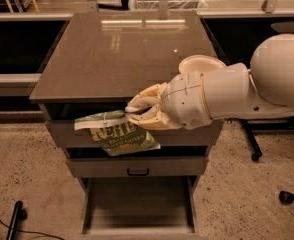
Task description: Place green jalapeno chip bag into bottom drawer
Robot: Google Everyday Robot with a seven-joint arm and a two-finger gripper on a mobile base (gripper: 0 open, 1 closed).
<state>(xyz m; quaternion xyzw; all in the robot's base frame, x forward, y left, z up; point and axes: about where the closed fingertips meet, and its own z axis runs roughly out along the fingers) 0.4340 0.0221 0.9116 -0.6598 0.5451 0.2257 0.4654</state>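
Note:
The green jalapeno chip bag hangs in the air in front of the top drawer front, its white band on the left. My gripper is shut on the bag's upper right edge, with the cream fingers pinching it. The white arm reaches in from the right. The bottom drawer is pulled open below, a shallow grey tray with low side walls, and shows nothing inside. The bag is above the drawer and a little to its left.
The grey cabinet top carries a white bowl at its right edge, partly behind my arm. The middle drawer is closed with a black handle. A chair base and a black leg stand on the speckled floor.

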